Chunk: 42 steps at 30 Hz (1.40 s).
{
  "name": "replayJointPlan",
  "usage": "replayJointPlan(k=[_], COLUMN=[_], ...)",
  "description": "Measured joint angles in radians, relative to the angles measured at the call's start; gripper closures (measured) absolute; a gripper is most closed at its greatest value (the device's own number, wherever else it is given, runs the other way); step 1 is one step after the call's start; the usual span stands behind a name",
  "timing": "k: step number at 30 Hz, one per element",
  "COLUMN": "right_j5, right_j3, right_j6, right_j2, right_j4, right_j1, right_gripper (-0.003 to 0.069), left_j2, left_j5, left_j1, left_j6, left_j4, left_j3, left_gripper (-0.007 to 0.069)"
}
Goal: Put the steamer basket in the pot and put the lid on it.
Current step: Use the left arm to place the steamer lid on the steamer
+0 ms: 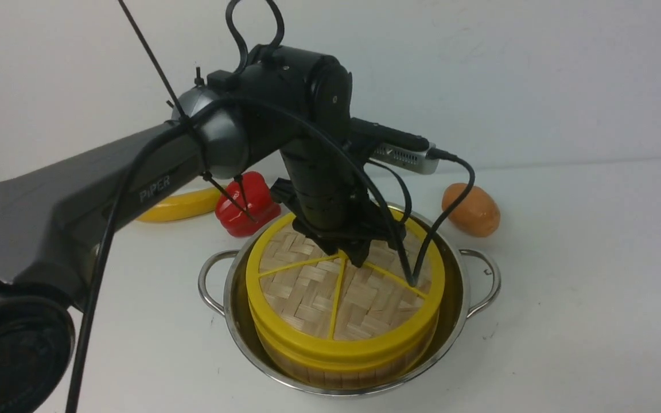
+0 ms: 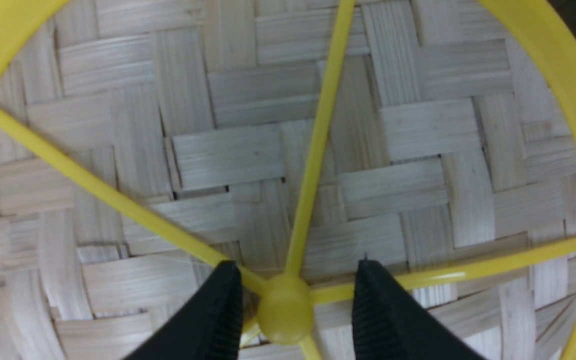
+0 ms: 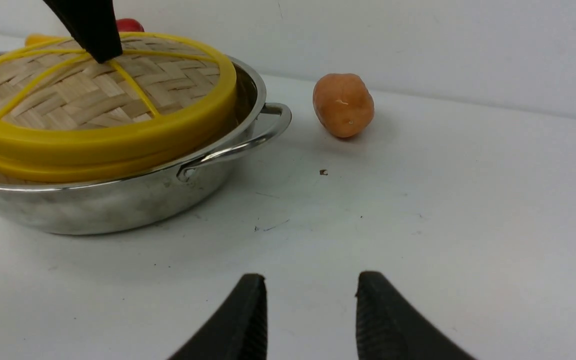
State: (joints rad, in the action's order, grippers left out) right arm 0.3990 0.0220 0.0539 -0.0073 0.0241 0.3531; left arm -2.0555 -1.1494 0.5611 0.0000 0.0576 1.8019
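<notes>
- Robot lab or test bench, not a real kitchen: plain white tabletop (image 1: 566, 321) against a bare white wall (image 1: 508, 69), no stove, sink or cupboards.
- Black robot arm (image 1: 78, 195) marked "PIPER", loose cables, silver camera module (image 1: 405, 156) on the wrist.
- Kitchen props staged on the table: steel pot (image 1: 462, 287) holding a bamboo steamer basket (image 1: 319, 367) with lid (image 1: 307, 287).
- Toy-looking food around it: red pepper (image 1: 259, 198), banana (image 1: 178, 207), potato (image 1: 471, 209).
- Scuff marks on the tabletop in the right wrist view.
</notes>
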Motion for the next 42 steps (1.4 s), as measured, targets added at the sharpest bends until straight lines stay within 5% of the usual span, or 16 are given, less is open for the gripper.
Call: replayJointPlan(k=[26, 42], right_j5=[0.0, 0.0], right_j3=[0.0, 0.0], right_j6=[0.0, 0.0], right_j2=[0.0, 0.0], right_j4=[-0.001, -0.001], right_j1=[0.06, 0.06], right_gripper=[0.0418, 0.0418], left_j2=[0.133, 0.174], left_j5=[-0.083, -0.101], left_j1=[0.001, 0.001], left_j6=[-0.012, -0.011], left_j4=[-0.008, 0.09], left_j3=[-0.024, 0.363], left_gripper=[0.0342, 0.0429])
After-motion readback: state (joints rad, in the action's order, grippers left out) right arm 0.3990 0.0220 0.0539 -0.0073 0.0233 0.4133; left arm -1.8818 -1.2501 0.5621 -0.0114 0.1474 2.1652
